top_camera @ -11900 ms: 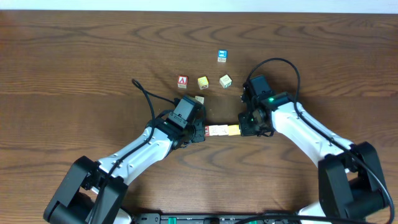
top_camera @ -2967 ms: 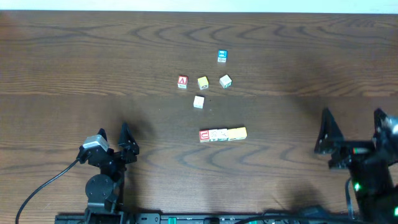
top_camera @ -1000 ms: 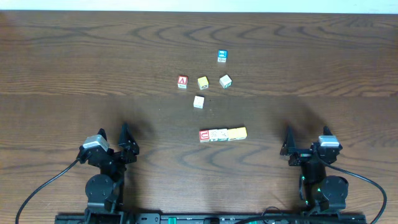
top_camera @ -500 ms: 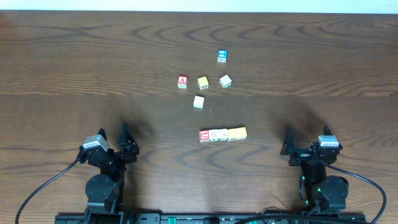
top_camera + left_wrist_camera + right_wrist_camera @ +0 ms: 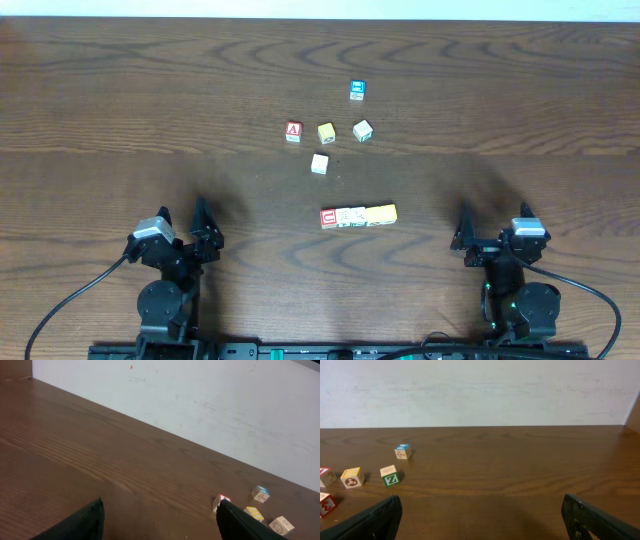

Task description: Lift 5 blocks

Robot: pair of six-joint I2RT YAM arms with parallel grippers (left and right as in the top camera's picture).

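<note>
The five blocks point(image 5: 358, 216) lie in one touching row mid-desk point(image 5: 120, 100), long axis left to right, red end leftward. The left end effector point(image 5: 183, 212) and right end effector point(image 5: 495, 215) stand wide open, empty, well apart from the row.

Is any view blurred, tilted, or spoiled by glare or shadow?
Overhead: even light, no glare; the block row is sharp but small. Left wrist: scene tilted, fingers only dark silhouettes. Right wrist: level, sharp; the blue block is crisp.

Black arms point(image 5: 165, 300) — silver-grey caps point(image 5: 152, 228)
</note>
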